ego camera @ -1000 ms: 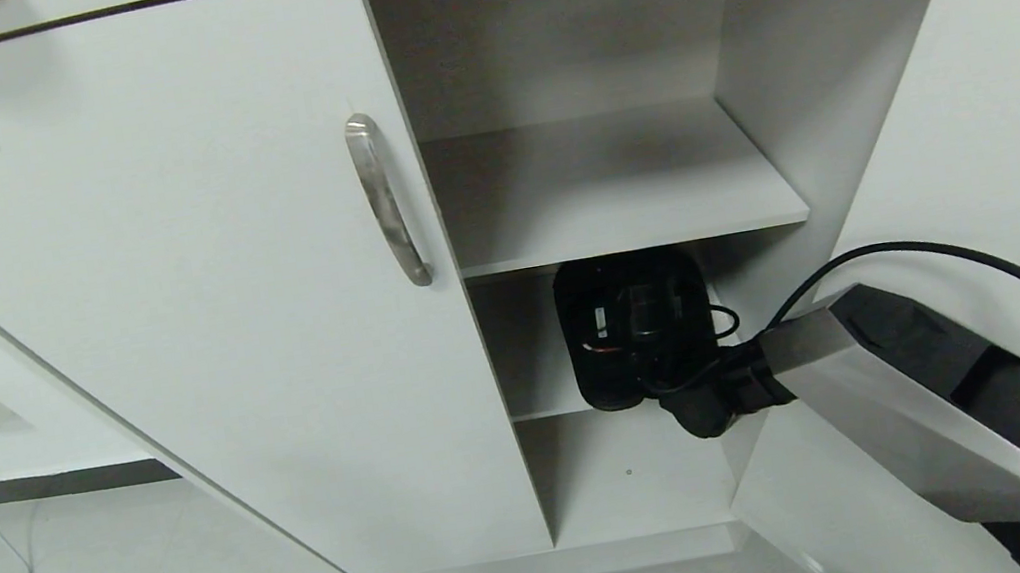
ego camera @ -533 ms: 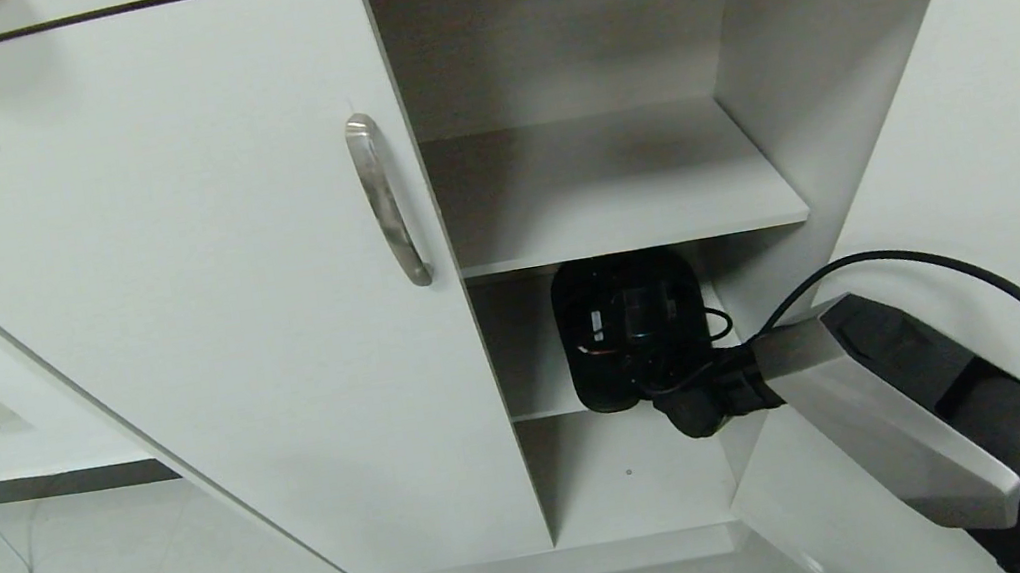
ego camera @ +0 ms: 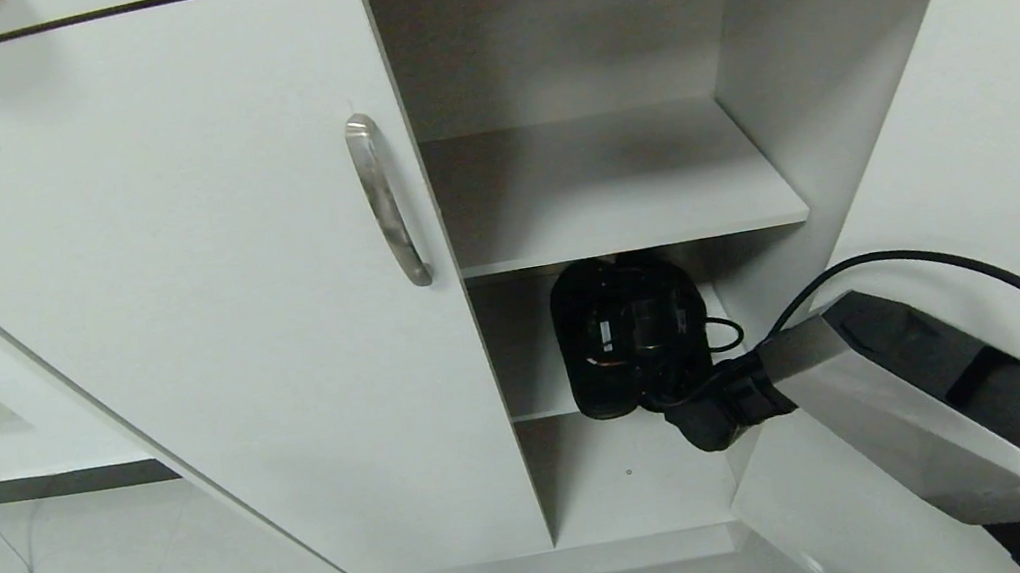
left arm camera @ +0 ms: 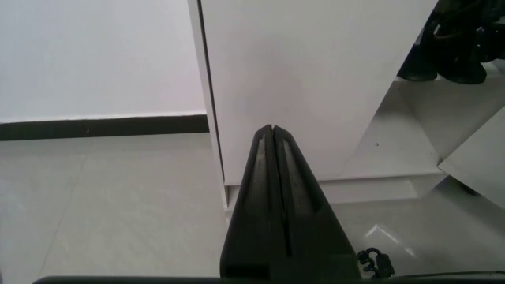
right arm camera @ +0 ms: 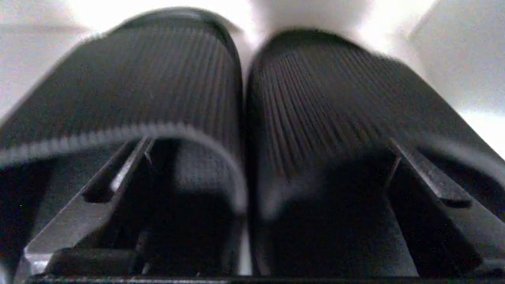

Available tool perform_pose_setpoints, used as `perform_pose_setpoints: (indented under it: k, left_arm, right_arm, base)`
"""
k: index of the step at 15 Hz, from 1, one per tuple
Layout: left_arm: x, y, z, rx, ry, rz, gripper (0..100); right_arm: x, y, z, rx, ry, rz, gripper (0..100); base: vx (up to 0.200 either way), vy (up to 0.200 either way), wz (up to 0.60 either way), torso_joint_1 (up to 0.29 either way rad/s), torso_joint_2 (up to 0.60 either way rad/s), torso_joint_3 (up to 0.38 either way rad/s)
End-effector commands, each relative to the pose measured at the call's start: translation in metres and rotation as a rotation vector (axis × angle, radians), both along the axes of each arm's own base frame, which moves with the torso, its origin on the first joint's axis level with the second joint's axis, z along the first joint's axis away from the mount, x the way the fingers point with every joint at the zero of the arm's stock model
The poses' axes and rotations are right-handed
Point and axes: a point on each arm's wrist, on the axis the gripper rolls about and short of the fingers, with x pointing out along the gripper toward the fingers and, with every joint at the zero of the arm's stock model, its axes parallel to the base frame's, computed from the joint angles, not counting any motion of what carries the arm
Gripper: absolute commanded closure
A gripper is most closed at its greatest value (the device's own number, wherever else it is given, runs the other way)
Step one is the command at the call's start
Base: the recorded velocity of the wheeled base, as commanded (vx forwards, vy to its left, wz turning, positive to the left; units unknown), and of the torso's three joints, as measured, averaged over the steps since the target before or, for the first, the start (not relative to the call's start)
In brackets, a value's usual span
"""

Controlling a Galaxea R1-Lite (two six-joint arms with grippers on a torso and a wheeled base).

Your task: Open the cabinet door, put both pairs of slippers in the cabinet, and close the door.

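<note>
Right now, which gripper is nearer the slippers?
Right. The right gripper is open around the slippers on the cabinet's middle shelf; the left gripper is outside, above the floor, facing the closed door.

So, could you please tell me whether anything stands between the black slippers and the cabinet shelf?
Nothing visible does: the right door stands open, and the black slippers, between the right end effector's open fingers, are at the middle shelf.

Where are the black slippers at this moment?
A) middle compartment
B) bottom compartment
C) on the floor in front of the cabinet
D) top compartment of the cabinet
A: in the head view the black slippers are under the upper shelf and above the bottom compartment.
</note>
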Motion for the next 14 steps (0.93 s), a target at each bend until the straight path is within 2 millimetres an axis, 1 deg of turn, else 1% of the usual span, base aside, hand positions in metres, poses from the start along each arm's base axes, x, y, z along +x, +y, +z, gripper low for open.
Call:
perform_pose_setpoints:
  k: [1,4,7,8,9,10,12,14]
  left_arm:
    - [0.0,0.0,0.0,0.001,0.001,0.001,100]
    - [0.0,0.0,0.0,0.001,0.001,0.001,100]
    - [0.0,0.0,0.0,-0.001,0.001,0.001,100]
    - [0.0,0.0,0.0,0.001,0.003,0.001,100]
    - [0.0,0.0,0.0,0.001,0.001,0.001,100]
    - [0.0,0.0,0.0,0.001,0.001,0.001,100]
    - [0.0,0.0,0.0,0.001,0.003,0.001,100]
    - [0.0,0.0,0.0,0.002,0.003,0.001,100]
  right_arm:
    - [-0.023,-0.008,0.022,0.017,-0.027,0.014,0]
    - [-0.046,-0.013,0.028,0.027,-0.04,0.032,0]
    - [-0.071,-0.014,0.035,0.04,-0.056,0.061,0]
    - [-0.085,-0.015,0.036,0.038,-0.052,0.079,0]
    - [-0.09,-0.016,0.036,0.034,-0.047,0.087,0]
    - [-0.103,-0.019,0.035,0.029,-0.039,0.103,0]
    - [-0.121,-0.025,0.033,0.015,-0.021,0.119,0]
    - [-0.142,-0.024,0.036,0.0,-0.001,0.153,0]
  base:
    - [0.0,0.0,0.0,0.0,0.0,0.0]
    - [0.0,0.0,0.0,0.0,0.0,0.0]
    - [0.0,0.0,0.0,0.0,0.0,0.0]
    - [0.0,0.0,0.0,0.0,0.0,0.0]
    - [0.0,0.0,0.0,0.0,0.0,0.0]
    - [0.0,0.0,0.0,0.0,0.0,0.0]
    - [0.0,0.0,0.0,0.0,0.0,0.0]
    - [0.0,0.0,0.0,0.0,0.0,0.0]
